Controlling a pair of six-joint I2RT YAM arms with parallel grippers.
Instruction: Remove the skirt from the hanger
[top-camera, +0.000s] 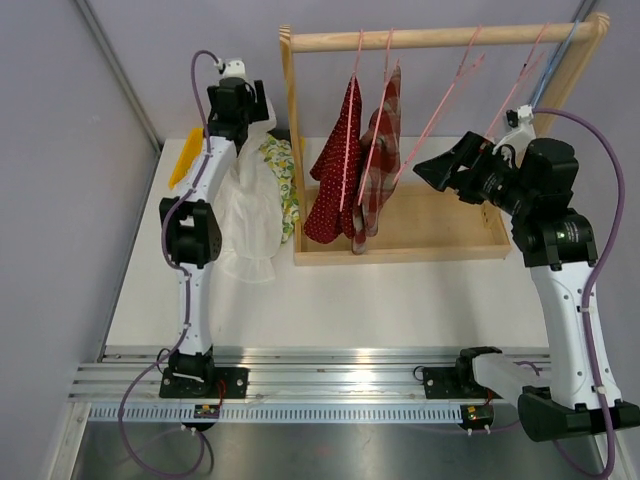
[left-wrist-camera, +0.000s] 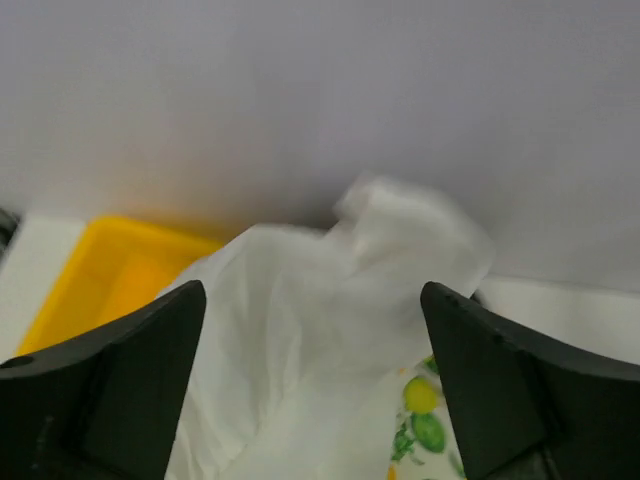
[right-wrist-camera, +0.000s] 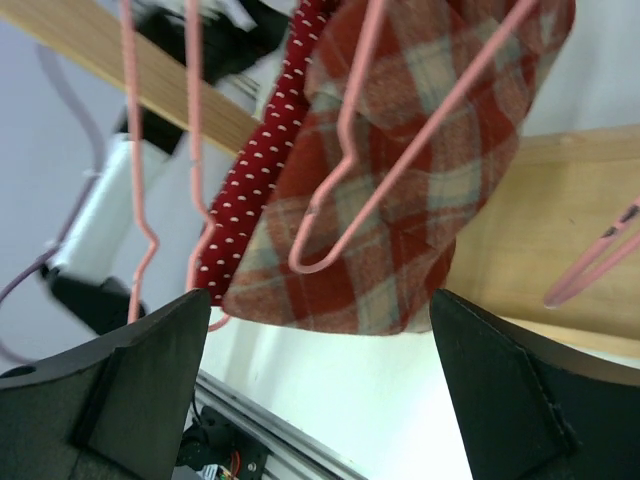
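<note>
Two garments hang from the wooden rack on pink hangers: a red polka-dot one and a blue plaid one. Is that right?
Not quite: the plaid garment is red and beige, not blue, as the right wrist view shows. It does hang beside the red polka-dot garment on the wooden rack.

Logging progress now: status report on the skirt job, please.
Left gripper open, over white cloth. Right gripper open, facing plaid skirt. Skirt on hanger. Polka-dot garment alongside.

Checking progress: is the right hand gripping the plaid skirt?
No; the right hand is open, and the plaid skirt hangs beyond it, untouched.
</note>
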